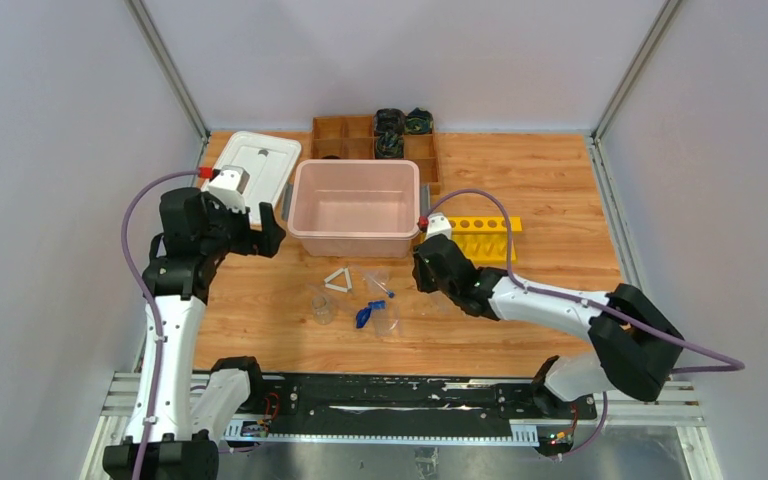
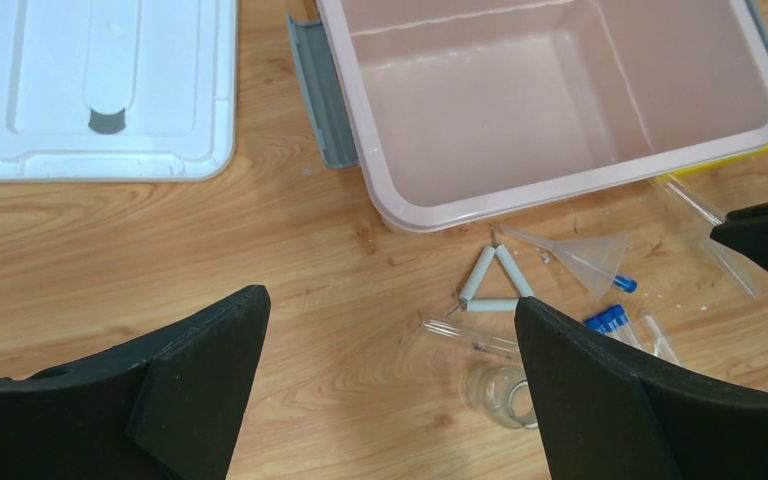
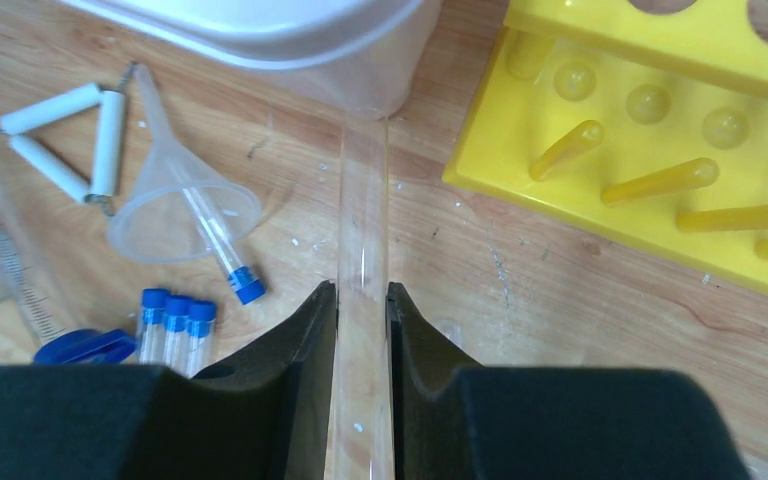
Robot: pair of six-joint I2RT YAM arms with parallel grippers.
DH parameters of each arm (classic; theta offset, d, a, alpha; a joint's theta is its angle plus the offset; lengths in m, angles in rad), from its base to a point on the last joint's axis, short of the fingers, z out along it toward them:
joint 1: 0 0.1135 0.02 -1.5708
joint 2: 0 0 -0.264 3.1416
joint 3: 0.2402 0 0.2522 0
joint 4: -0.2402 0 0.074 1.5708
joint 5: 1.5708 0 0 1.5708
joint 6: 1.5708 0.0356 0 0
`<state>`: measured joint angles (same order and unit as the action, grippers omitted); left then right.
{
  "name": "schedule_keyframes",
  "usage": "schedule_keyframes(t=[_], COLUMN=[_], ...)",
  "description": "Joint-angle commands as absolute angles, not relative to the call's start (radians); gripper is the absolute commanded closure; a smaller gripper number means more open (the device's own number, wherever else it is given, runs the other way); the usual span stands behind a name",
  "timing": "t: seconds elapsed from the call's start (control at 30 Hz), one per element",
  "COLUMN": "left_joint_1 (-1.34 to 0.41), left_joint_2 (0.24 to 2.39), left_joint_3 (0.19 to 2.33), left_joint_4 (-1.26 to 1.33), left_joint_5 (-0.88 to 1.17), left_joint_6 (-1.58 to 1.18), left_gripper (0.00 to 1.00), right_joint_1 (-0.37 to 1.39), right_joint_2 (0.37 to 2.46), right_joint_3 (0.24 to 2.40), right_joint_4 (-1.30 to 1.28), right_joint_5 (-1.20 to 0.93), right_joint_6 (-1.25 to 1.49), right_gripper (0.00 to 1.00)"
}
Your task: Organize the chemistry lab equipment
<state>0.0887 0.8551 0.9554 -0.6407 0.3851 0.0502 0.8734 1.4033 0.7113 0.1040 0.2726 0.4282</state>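
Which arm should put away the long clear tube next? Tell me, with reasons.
Right. The right gripper clamps the clear tube, the yellow rack just beside it. The left gripper hangs open and empty near the pink bin.

Beaker [image 2: 495,395] half behind a finger [image 2: 600,390] of the left gripper [image 2: 390,300]; yellow rack [image 3: 600,140] partly off-frame.

Plain greyish walls [image 1: 50,120] are boxing in a wood-grain table [image 1: 560,180] (metal posts [image 1: 168,68] running up both back corners), lighting looking even.

pink bin [image 1: 355,200], yellow rack [image 1: 480,238], white triangle [image 1: 338,280], blue tube caps [image 3: 177,305]
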Motion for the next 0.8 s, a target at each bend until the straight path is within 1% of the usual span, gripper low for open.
schedule_keyframes(t=[0.0,0.13,0.3,0.47,0.6,0.77], left_joint_1=[0.092,0.092,0.093,0.093,0.093,0.091], left_joint_2=[0.858,0.864,0.863,0.865,0.875,0.891], left_joint_3=[1.029,1.067,1.088,1.100,1.104,1.126], left_joint_4=[-0.677,-0.695,-0.695,-0.696,-0.694,-0.695], left_joint_5=[0.433,0.471,0.549,0.627,0.704,0.795], left_joint_6=[0.067,0.058,0.028,0.005,0.005,-0.049], left_gripper=[0.01,0.01,0.03,0.08,0.12,0.15], right_joint_1=[0.907,0.931,0.960,0.968,0.969,0.972], right_joint_2=[1.316,1.227,1.126,1.070,1.076,1.183], right_joint_3=[0.706,0.708,0.720,0.756,0.845,1.043], right_joint_4=[0.070,0.042,-0.026,-0.072,-0.072,-0.059], right_joint_5=[0.267,0.227,0.179,0.118,0.091,0.093], right_joint_6=[0.421,0.431,0.450,0.459,0.454,0.422], right_gripper=[0.96,1.00,1.00,1.00,1.00,1.00])
